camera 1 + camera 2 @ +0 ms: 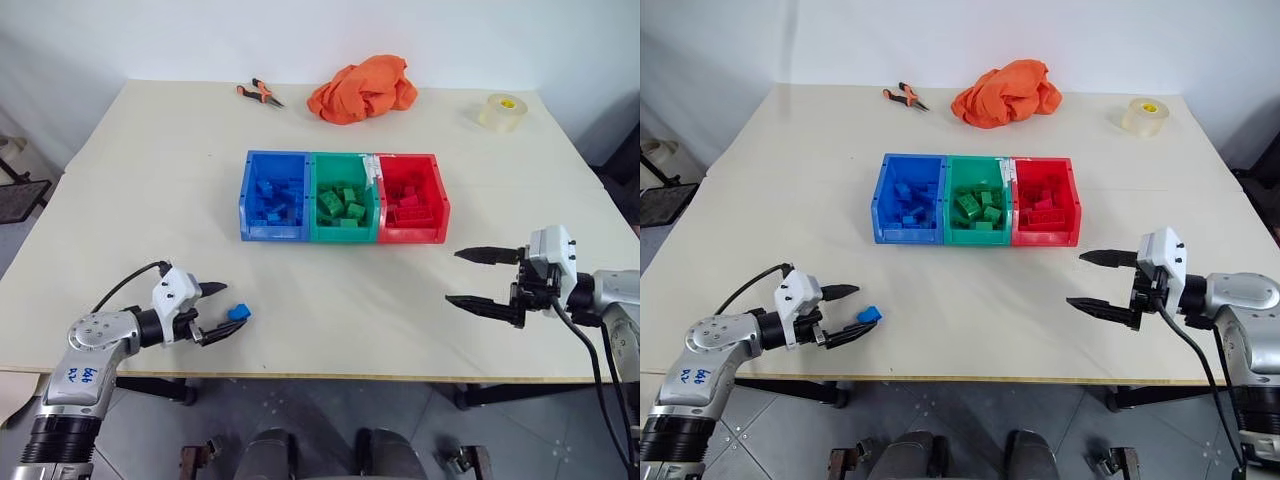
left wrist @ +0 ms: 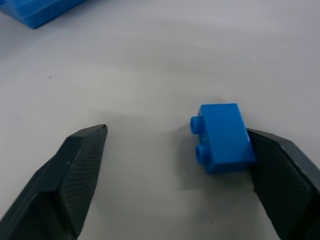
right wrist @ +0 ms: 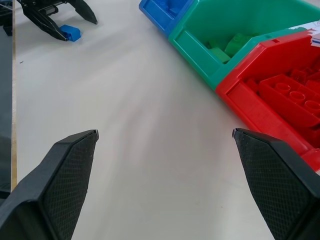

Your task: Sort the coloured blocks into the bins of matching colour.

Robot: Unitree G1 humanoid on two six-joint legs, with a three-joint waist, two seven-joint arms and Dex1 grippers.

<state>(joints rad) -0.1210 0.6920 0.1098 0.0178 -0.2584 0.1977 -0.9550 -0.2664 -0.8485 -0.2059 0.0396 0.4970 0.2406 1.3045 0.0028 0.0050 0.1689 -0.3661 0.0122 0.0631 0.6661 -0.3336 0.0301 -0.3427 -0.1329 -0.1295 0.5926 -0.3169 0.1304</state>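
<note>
A single blue block [image 2: 222,138] lies on the pale counter [image 1: 330,290] near its front edge, on the robot's left, well apart from the bins; the left tool [image 1: 222,311] has it between its two black fingers, which stand wide, and in the left wrist view one finger [image 2: 280,175] lies against the block's plain side while the other finger [image 2: 75,170] is clear of it, with bare counter between; the block's two studs face that open gap; the block rests on the counter, not lifted.

The right tool [image 1: 482,280] hangs over the counter on the robot's right, its fingers spread wide with nothing between them, pointing in toward the middle; it is near the red bin [image 1: 440,205] but apart from it.

The three joined bins sit at the counter's middle: blue bin [image 1: 245,205] on the left, green bin [image 1: 342,236] in the middle, red on the right; each holds blocks of its own colour.

At the far edge lie orange-handled pliers [image 1: 258,93], a crumpled orange cloth [image 1: 362,88] and a roll of clear tape [image 1: 501,112].
</note>
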